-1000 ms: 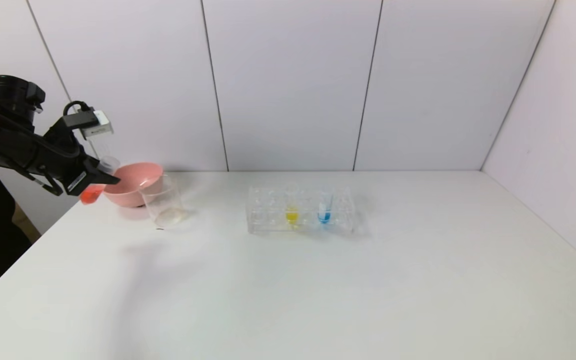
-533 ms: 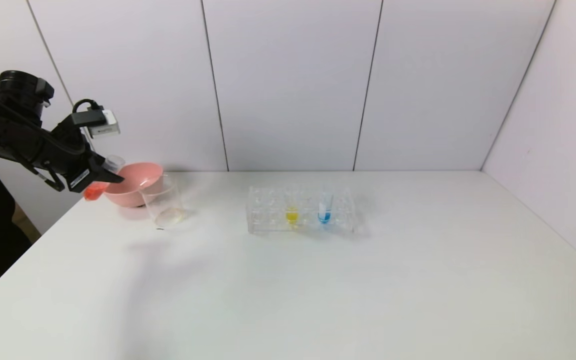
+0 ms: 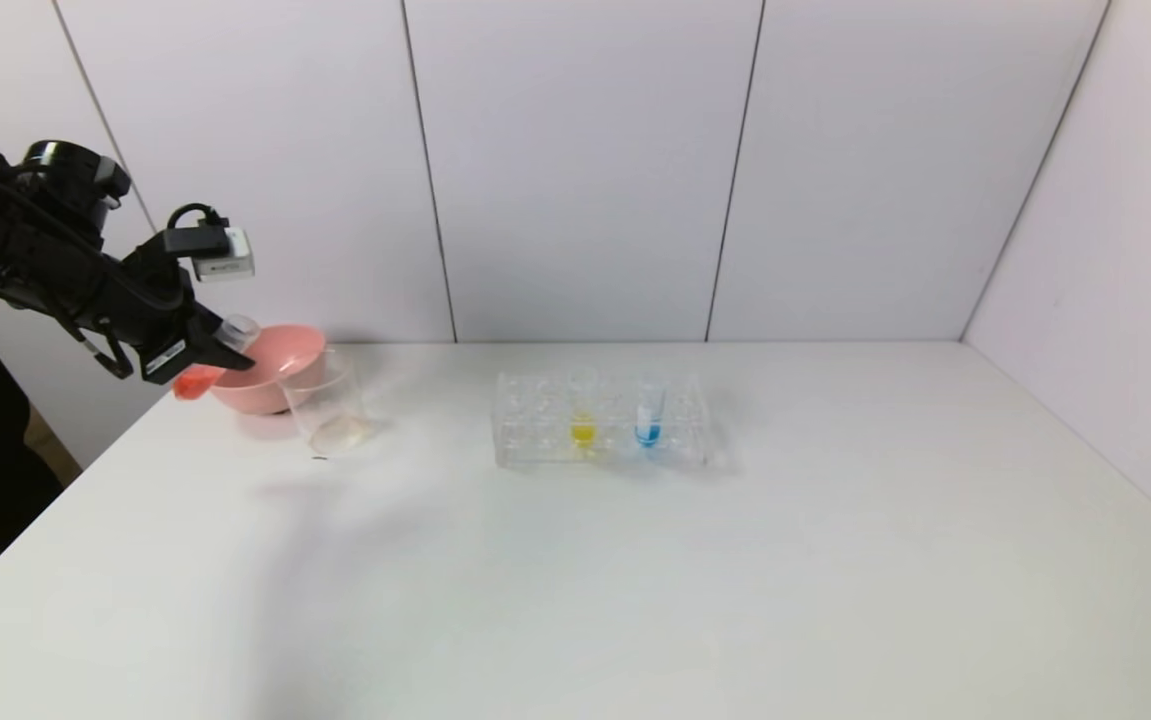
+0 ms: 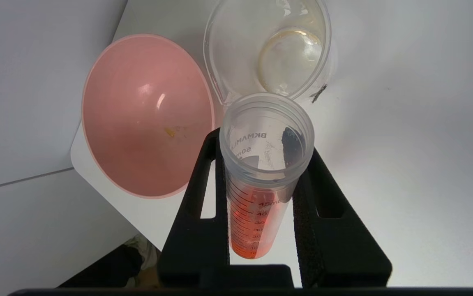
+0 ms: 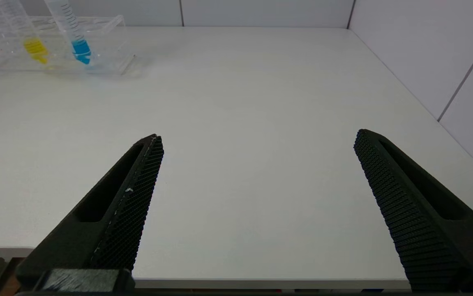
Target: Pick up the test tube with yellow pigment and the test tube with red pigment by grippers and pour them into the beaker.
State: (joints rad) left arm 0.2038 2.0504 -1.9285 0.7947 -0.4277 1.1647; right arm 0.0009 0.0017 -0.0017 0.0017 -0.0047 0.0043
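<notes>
Three tubes (image 3: pixel 583 412), one beaker (image 3: pixel 327 402), one bowl (image 3: pixel 270 368)

Tube with red pigment (image 4: pixel 261 197) clamped in my left gripper (image 4: pixel 261 164): inner wall near mouth shows mirrored "BKMAML", "50" under it. Graduation marks down side: "45ml", "40", lower figures too blurred to read. White label on my wrist block (image 3: pixel 225 266): print illegible.
</notes>
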